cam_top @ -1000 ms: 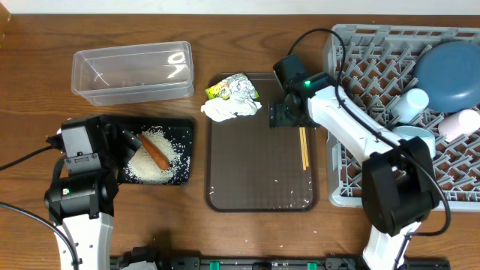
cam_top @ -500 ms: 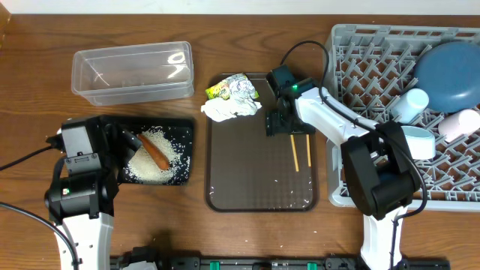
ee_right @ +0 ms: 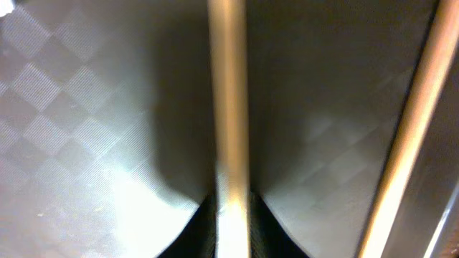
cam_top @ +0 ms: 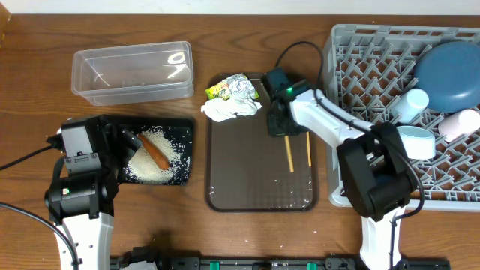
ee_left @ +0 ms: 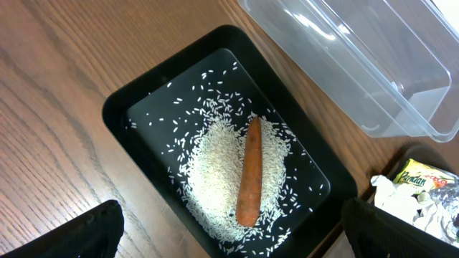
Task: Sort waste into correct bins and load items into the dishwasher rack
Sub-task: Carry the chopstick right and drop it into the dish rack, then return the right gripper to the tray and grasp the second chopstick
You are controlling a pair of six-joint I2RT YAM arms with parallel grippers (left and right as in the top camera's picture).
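Chopstick (cam_top: 289, 154) lies on the brown tray (cam_top: 225, 172), right of centre, pointing at the near edge. Its middle sits between the right gripper's (cam_top: 284, 132) fingers, which pinch it from both sides in the wrist view. Second chopstick (cam_top: 308, 148) lies apart, close to the tray's right edge, near the rack (cam_top: 345, 45) wall. The tray's near half is open surface with a few stray grains. Wrapper (cam_top: 227, 88) and tissue (cam_top: 229, 111) crowd the far left corner, the tissue overhanging the left edge. Dark bowl (cam_top: 448, 73) sits in the rack's far right corner. Left gripper (ee_left: 244, 229), fingers spread wide, hangs over the black tray (ee_left: 115, 107) holding rice (ee_left: 215, 186) and carrot (ee_left: 249, 172). The tub (cam_top: 131, 71) stands just beyond.
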